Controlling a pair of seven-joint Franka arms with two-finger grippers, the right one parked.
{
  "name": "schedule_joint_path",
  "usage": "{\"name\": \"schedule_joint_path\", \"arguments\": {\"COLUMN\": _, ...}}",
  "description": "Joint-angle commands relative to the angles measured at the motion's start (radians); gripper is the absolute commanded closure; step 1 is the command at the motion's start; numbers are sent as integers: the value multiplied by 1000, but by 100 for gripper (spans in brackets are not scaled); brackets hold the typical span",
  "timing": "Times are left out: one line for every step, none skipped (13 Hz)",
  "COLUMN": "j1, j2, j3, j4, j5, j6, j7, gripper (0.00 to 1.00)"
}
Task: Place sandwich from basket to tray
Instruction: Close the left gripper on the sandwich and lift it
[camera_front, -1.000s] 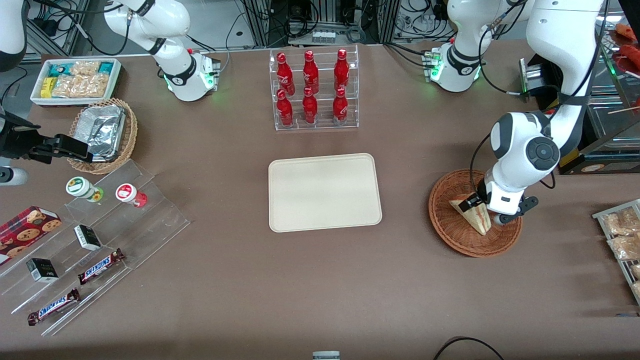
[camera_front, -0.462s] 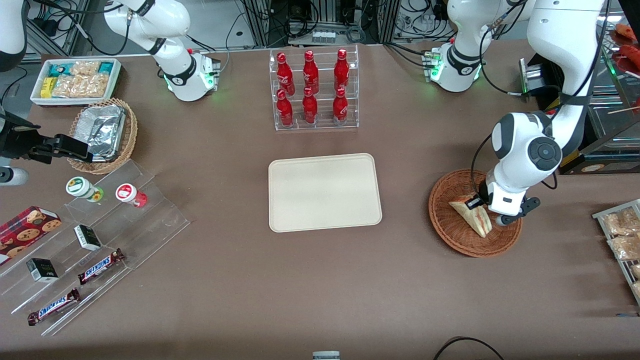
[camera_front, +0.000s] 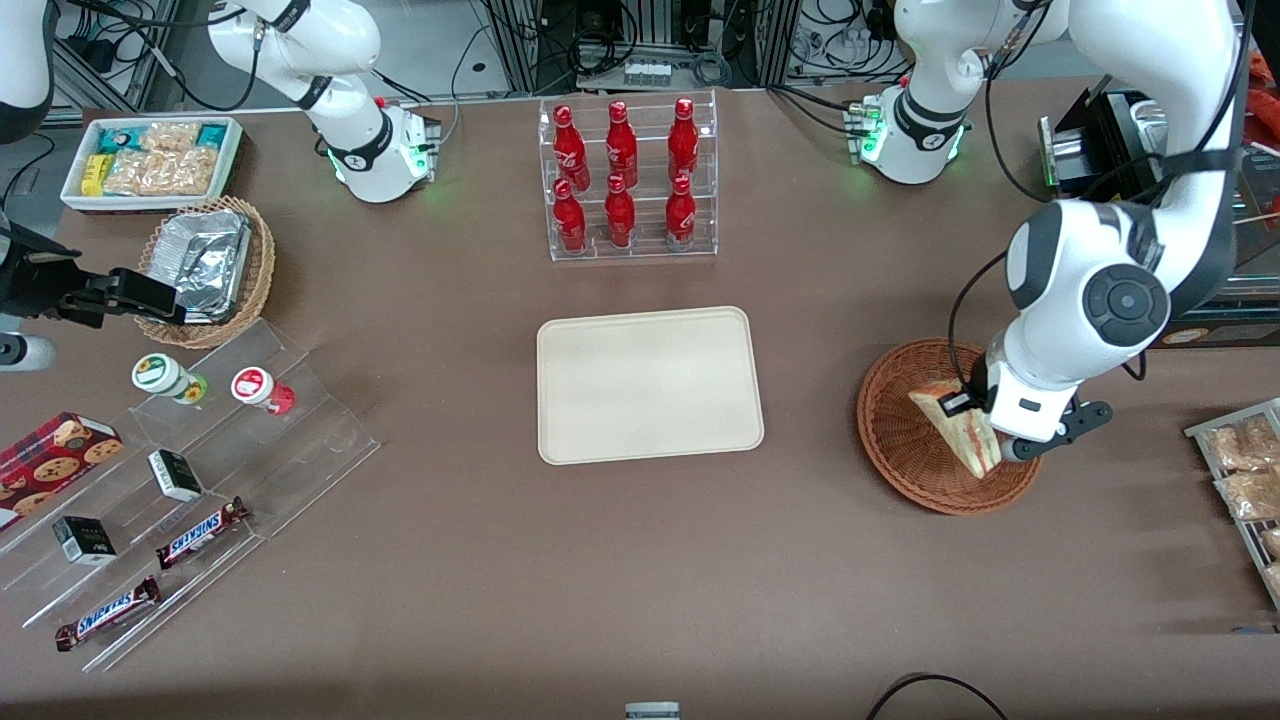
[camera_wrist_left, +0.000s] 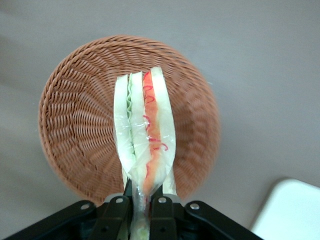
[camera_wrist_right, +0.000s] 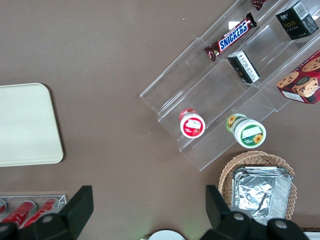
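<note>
Our gripper (camera_wrist_left: 141, 212) has its fingers clamped on the pale triangular sandwich (camera_wrist_left: 144, 145), held above the round reddish-brown wicker basket (camera_wrist_left: 75, 120) so it can clear the rim toward the cream rectangular tray (camera_front: 648, 385).

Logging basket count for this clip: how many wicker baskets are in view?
2. The reddish-brown wicker basket sits under the end effector shut on the triangular sandwich; the tan wicker basket, holding foil, lies toward the parked arm's end.

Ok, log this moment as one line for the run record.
phase: lift | end effector: shut on sandwich, above basket | sandwich: clear of basket floor | tray: bare, nothing placed yet
</note>
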Motion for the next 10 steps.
{"name": "schedule_joint_path", "arguments": {"j1": -109, "j2": 32, "j3": 3, "j4": 141, "j5": -4, "j6": -93, "j7": -39, "gripper": 100}}
{"name": "schedule_joint_path", "arguments": {"j1": -147, "j2": 36, "j3": 3, "j4": 152, "j5": -10, "j6": -87, "j7": -53, "gripper": 100}}
{"name": "schedule_joint_path", "arguments": {"j1": -208, "j2": 64, "j3": 3, "j4": 187, "j5": -21, "j6": -87, "j7": -56, "gripper": 100}}
{"name": "schedule_joint_path", "arguments": {"j1": -242, "j2": 96, "j3": 3, "j4": 234, "j5": -59, "j6": -88, "j7": -66, "gripper": 100}}
{"name": "schedule_joint_path", "arguments": {"j1": -265, "j2": 130, "j3": 3, "j4": 267, "j5": -88, "j6": -88, "j7": -82, "gripper": 100}}
{"name": "schedule_joint_path", "arguments": {"j1": -308, "j2": 168, "j3": 3, "j4": 308, "j5": -96, "j6": -88, "j7": -90, "gripper": 100}}
{"name": "schedule_joint_path", "arguments": {"j1": -348, "j2": 205, "j3": 3, "j4": 339, "j5": -96, "j6": -88, "j7": -105, "gripper": 100}}
{"name": "schedule_joint_path", "arguments": {"j1": -385, "j2": 243, "j3": 3, "j4": 364, "j5": -95, "j6": -87, "j7": -128, "gripper": 100}}
{"name": "schedule_joint_path", "arguments": {"j1": -414, "j2": 284, "j3": 3, "j4": 397, "j5": -95, "j6": -76, "j7": -135, "gripper": 100}}
{"name": "schedule_joint_path", "arguments": {"j1": -422, "j2": 321, "j3": 2, "j4": 425, "j5": -96, "j6": -61, "j7": -129, "gripper": 100}}
